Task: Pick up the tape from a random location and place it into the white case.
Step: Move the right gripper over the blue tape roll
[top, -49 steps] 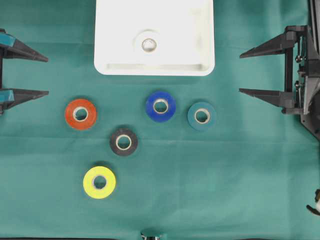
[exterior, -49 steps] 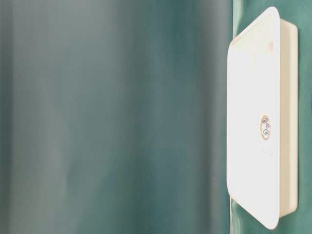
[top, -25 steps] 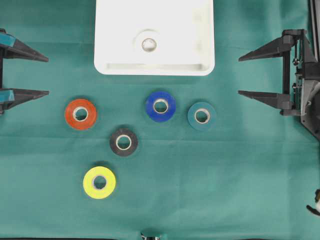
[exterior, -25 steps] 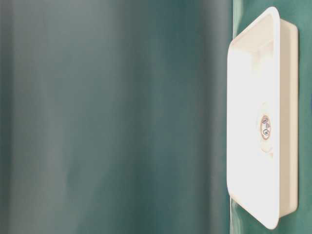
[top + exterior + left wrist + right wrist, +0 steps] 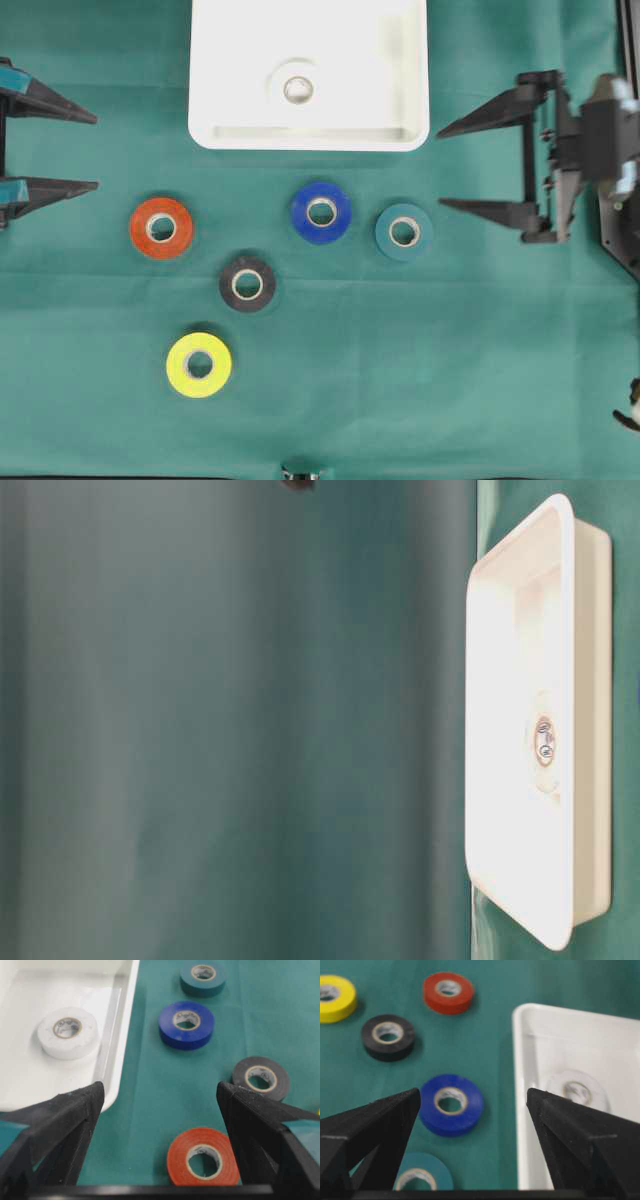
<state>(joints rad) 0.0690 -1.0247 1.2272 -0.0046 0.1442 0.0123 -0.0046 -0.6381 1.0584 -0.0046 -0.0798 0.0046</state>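
The white case (image 5: 230, 60) lies at the table's far middle with a white tape roll (image 5: 298, 90) inside it. On the green cloth lie orange-red (image 5: 161, 228), blue (image 5: 321, 213), teal (image 5: 403, 232), black (image 5: 247, 284) and yellow (image 5: 199, 365) tape rolls. My left gripper (image 5: 97, 151) stands open at the left edge, holding nothing, with the orange-red roll (image 5: 180, 1155) just ahead of it. My right gripper (image 5: 439, 168) is open and empty, right of the case's near corner and above the teal roll (image 5: 440, 1167). The blue roll (image 5: 470, 1115) sits ahead between its fingers.
The case's raised rim (image 5: 522, 1110) lies close to the right gripper's inner finger. The table-level view shows only the case (image 5: 520, 630) with the white roll in it, blurred green cloth and a dark tip at the top edge. Bare cloth stretches across the near right of the table.
My right gripper has moved left, from the right edge toward the case corner and the teal roll. The left gripper and all the rolls have stayed put.
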